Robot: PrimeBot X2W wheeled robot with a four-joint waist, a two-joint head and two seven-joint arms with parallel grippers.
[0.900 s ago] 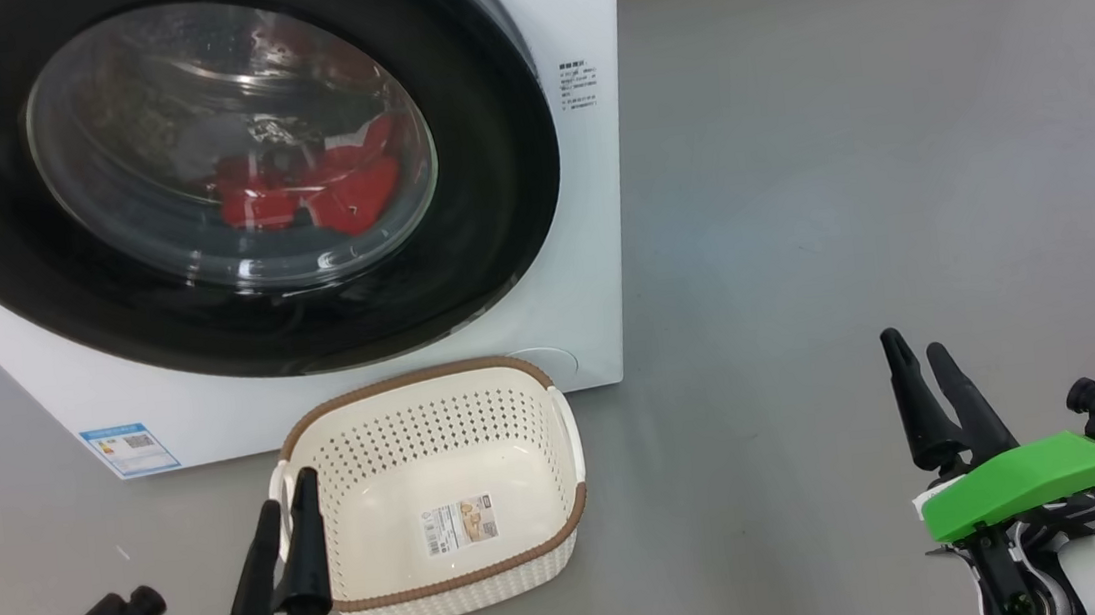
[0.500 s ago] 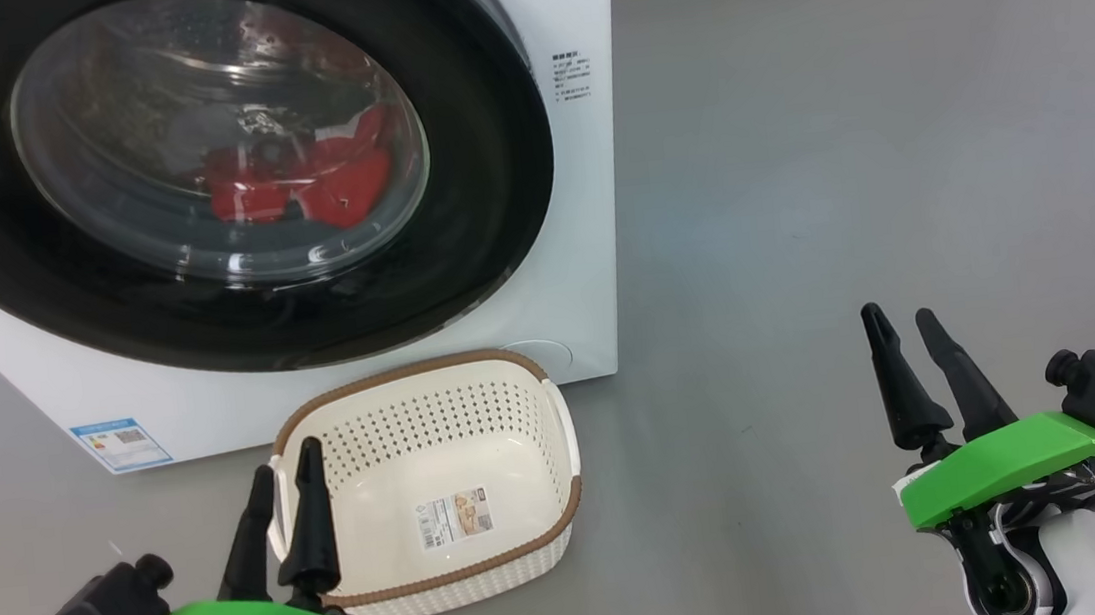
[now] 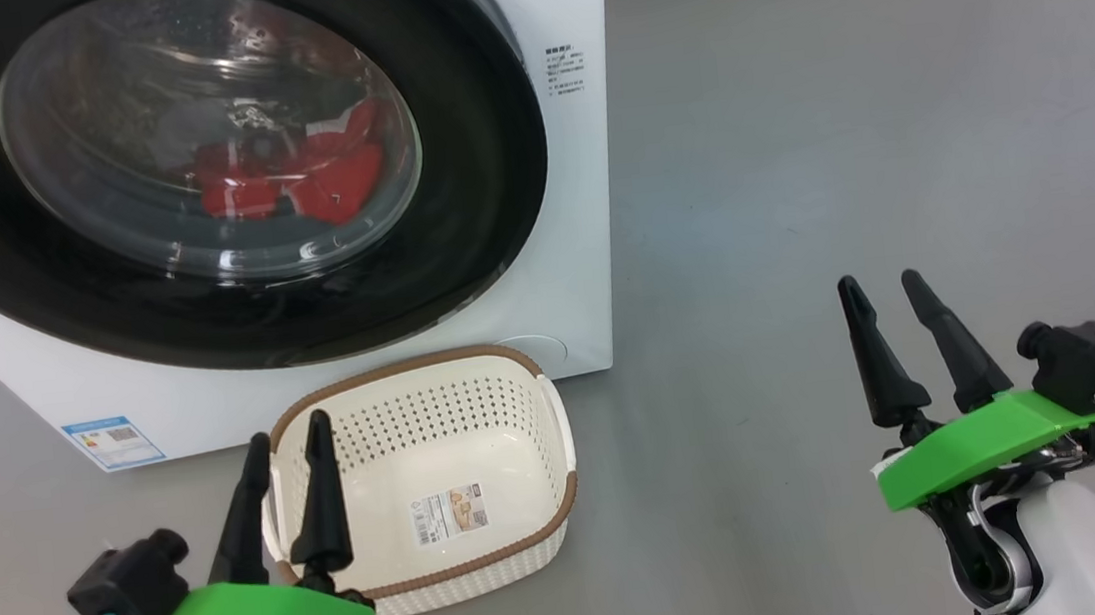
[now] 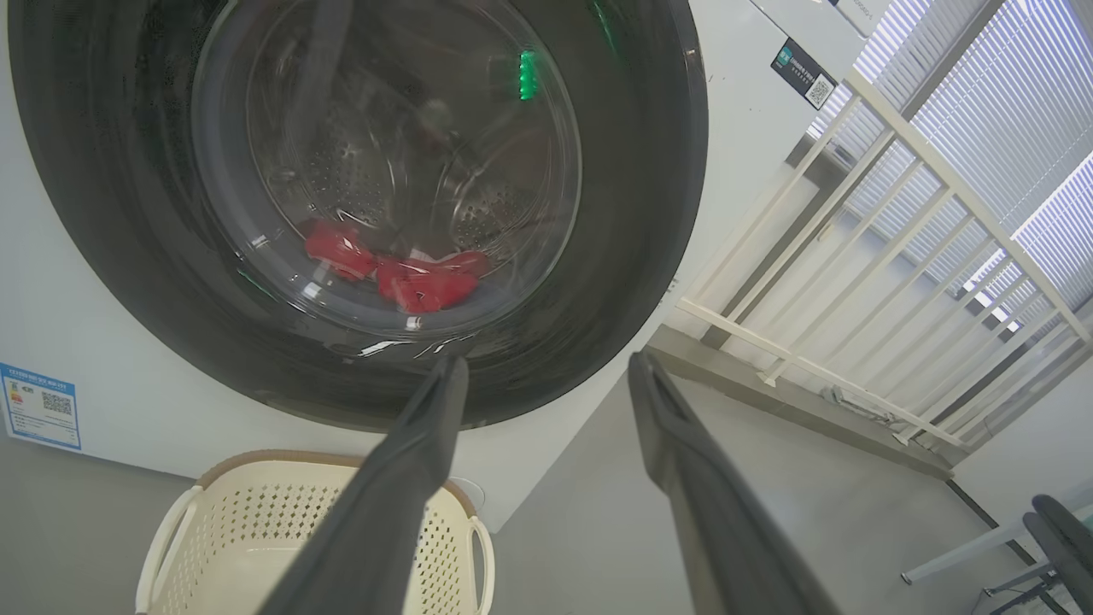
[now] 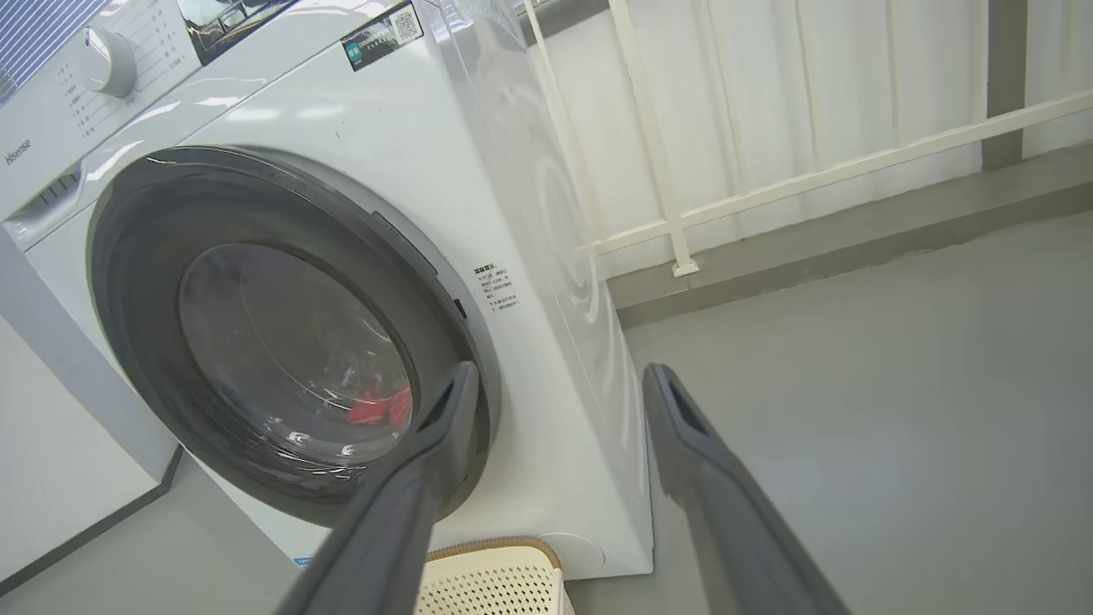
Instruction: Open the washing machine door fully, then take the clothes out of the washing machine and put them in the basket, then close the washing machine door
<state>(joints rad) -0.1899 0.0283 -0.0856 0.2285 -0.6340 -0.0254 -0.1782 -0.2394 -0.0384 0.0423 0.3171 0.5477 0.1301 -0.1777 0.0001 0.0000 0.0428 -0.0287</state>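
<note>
Red clothes [image 3: 294, 181] are seen through the glass of the washing machine door [image 3: 484, 173], lying low in the steel drum at the upper left of the head view. That door, with its wide black rim, is slightly ajar on the front of the white washing machine [image 3: 582, 244]. A small blue label [image 3: 111, 442] is stuck at the lower left corner of the machine's front.

On the grey floor [image 3: 841, 118], just in front of the machine and below the door, the cream basket [image 3: 413, 366] with a brown rim is set; a paper label [image 3: 450, 514] lies on its floor and nothing else is seen in it.

At the lower left of the head view the left gripper [image 3: 289, 429] is held in front of the basket's left end, its two dark fingers spread apart with nothing between them. At the lower right the right gripper [image 3: 878, 280] is held over bare floor, well apart from the basket, its fingers likewise parted and gripping nothing. A white railing is seen beside the machine in both wrist views.
</note>
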